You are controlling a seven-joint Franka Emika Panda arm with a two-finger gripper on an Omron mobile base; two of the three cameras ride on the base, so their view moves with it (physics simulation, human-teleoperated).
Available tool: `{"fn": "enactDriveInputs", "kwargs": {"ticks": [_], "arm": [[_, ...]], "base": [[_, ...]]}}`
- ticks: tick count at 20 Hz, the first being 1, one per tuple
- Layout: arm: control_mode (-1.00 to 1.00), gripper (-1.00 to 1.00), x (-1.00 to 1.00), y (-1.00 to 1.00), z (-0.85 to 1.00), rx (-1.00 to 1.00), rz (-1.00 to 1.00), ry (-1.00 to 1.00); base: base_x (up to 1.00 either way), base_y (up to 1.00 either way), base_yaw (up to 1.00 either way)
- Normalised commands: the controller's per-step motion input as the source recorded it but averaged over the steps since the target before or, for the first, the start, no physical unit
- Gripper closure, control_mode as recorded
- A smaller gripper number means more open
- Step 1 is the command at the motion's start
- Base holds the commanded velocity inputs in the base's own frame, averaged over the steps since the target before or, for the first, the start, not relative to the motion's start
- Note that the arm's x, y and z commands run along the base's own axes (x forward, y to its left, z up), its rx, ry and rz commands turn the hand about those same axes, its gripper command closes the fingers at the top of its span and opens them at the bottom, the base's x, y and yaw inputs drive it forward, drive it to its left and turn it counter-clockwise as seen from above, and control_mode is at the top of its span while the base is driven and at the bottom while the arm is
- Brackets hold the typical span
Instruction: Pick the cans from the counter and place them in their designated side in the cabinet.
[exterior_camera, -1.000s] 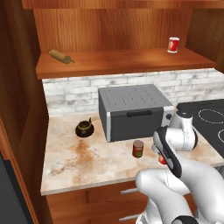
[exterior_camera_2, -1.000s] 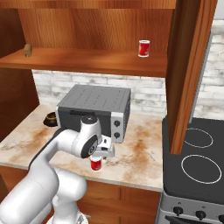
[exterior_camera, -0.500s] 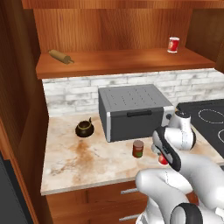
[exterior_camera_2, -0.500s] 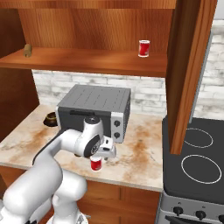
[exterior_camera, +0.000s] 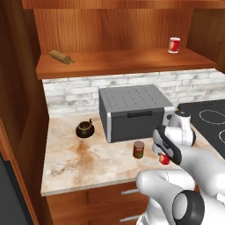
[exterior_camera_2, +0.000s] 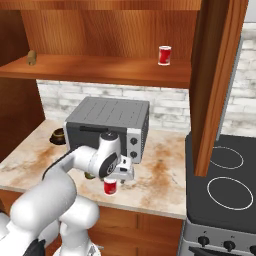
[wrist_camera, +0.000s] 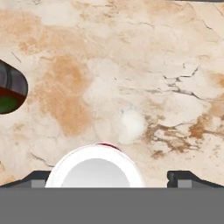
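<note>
Hanging low over the front edge of the counter [exterior_camera_2: 160, 175], the robot's gripper [exterior_camera_2: 112, 181] sits directly above a bright red can [exterior_camera_2: 110, 186] with a white band. From the right base camera the can shows just below the hand, near the counter's front edge, in front of the grey toaster oven [exterior_camera_2: 107, 125]. From the left base camera the same red can [exterior_camera: 164, 159] peeks out under the gripper [exterior_camera: 163, 154], close to the front right part of the counter [exterior_camera: 88, 162]. Seen along the hand, the can's pale round top [wrist_camera: 94, 168] lies between the two dark fingertips [wrist_camera: 186, 178], the left one right up against its rim and the right one clear of it with counter [wrist_camera: 131, 65] showing in the gap; the jaws are spread and not yet clamping the can.

A second can, dark brownish-red with a green label [exterior_camera: 139, 149], stands upright on the counter just left of the gripper, in front of the toaster oven [exterior_camera: 134, 112]; it appears at the left edge of the hand camera [wrist_camera: 11, 92]. A third red can [exterior_camera: 174, 45] stands on the right end of the cabinet shelf [exterior_camera: 123, 61], also seen from the right [exterior_camera_2: 164, 55]. A wooden rolling pin [exterior_camera: 61, 56] lies at the shelf's left end. A squat dark pot [exterior_camera: 84, 128] rests on the counter left of the toaster oven, and the black stovetop [exterior_camera_2: 220, 190] borders the counter's right edge.
</note>
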Motion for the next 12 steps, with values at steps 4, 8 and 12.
{"fn": "enactDriveInputs", "kwargs": {"ticks": [4, 8, 12], "arm": [[-1.00, 1.00, 0.00, 0.16, -0.23, 0.00, 0.00, 0.01], [-1.00, 1.00, -0.05, 0.10, -0.18, 0.00, 0.00, 0.02], [-1.00, 1.00, -0.07, 0.02, -0.13, 0.04, 0.00, 0.02]], "base": [[0.00, 0.00, 0.00], [0.00, 0.00, 0.00], [0.00, 0.00, 0.00]]}}
